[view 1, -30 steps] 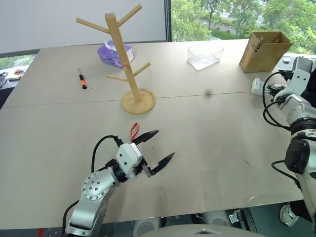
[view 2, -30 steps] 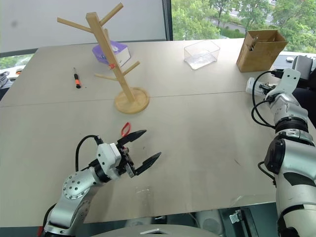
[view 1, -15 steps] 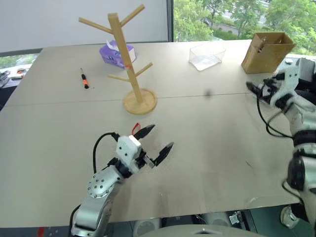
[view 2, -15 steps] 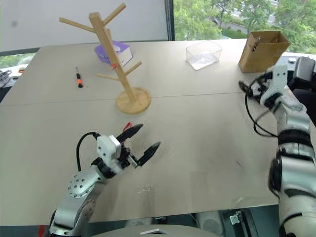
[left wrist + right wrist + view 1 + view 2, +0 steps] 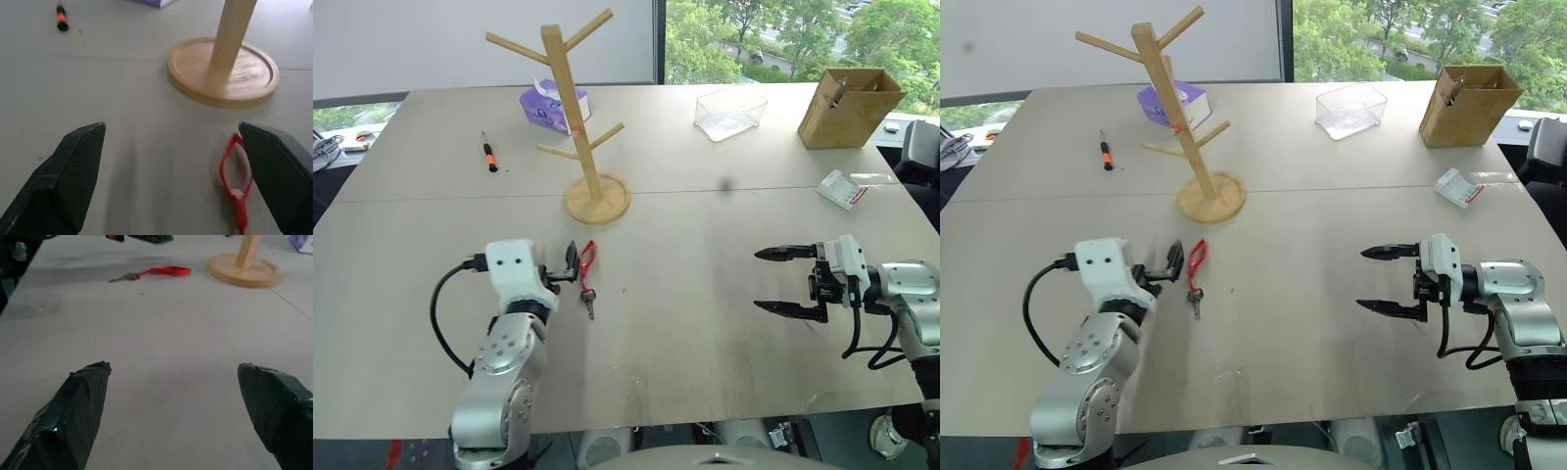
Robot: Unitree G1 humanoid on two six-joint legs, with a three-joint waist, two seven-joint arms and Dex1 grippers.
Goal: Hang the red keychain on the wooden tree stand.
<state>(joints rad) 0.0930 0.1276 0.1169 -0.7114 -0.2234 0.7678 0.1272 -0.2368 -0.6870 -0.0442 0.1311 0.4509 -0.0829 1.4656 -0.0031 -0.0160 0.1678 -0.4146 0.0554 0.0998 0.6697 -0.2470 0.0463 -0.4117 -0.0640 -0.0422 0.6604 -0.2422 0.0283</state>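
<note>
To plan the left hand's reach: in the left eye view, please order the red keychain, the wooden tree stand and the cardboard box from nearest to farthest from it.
1. Red keychain, just beside the left hand.
2. Wooden tree stand, farther up the table.
3. Cardboard box, far right corner.

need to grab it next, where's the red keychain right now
The red keychain lies flat on the table, just in front of the wooden tree stand base, beside the open left pincer.

Grey table (image 5: 705, 294) bearing tree stand (image 5: 597, 196), red keychain (image 5: 586, 264), screwdriver (image 5: 489, 154), purple pack (image 5: 551, 106), clear tub (image 5: 730, 111), cardboard box (image 5: 850, 106), small packet (image 5: 842, 189).
</note>
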